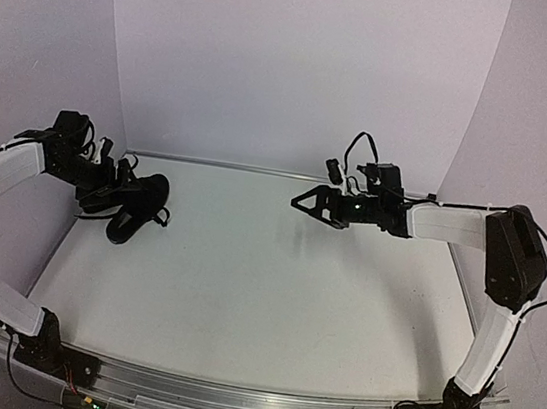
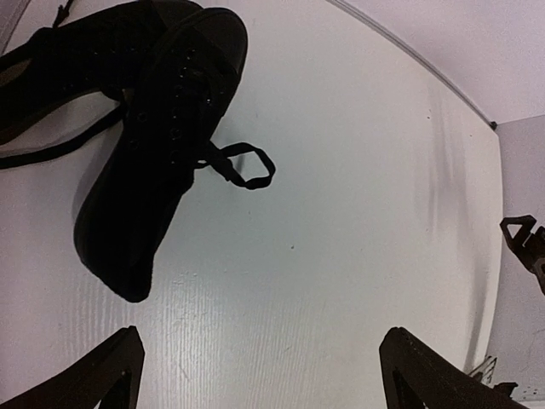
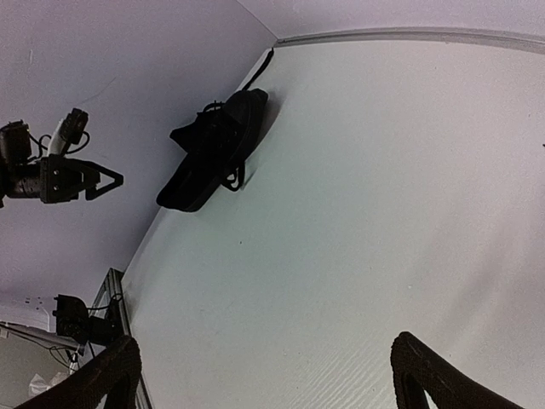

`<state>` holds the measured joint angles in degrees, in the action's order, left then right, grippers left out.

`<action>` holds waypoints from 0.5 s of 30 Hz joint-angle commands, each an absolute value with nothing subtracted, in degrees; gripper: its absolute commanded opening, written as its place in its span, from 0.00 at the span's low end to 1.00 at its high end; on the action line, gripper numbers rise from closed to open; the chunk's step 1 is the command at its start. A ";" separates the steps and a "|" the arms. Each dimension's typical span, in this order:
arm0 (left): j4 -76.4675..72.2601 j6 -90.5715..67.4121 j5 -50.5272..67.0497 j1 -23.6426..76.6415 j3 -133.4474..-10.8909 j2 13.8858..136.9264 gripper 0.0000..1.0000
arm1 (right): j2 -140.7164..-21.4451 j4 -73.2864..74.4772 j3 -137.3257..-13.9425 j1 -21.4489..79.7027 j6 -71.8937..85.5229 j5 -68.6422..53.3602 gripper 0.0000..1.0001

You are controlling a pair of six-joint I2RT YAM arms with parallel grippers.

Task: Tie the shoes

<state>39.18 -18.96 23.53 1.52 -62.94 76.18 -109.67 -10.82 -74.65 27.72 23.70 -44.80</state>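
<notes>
White table (image 1: 293, 288) bears shoes (image 2: 153, 170); only left wrist view shows their eyelets (image 2: 174, 132).

top: high, down on table (image 1: 273, 285) | left wrist: close over shoes (image 2: 162, 128) | right wrist: far, same shoes

The shoes (image 1: 140, 209) lie together on the table (image 1: 272, 295) at its far left edge, close to the back wall. The left gripper (image 2: 262, 377) hangs just above them. The right gripper (image 1: 304, 205) hangs over the far right half, well apart from them.
</notes>
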 commanded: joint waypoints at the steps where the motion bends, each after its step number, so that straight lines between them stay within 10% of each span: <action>1: 50.66 -13.59 14.63 1.96 -69.05 77.57 1.00 | -103.10 -10.98 -69.76 28.17 20.53 -46.61 0.98; 7: 54.82 -8.20 8.27 2.24 -75.19 81.76 0.97 | -99.27 -12.15 -63.67 28.28 18.48 -48.46 0.98; 15: 54.69 -6.35 7.40 3.97 -80.73 95.45 0.64 | -96.27 -13.45 -58.58 28.30 17.20 -49.64 0.98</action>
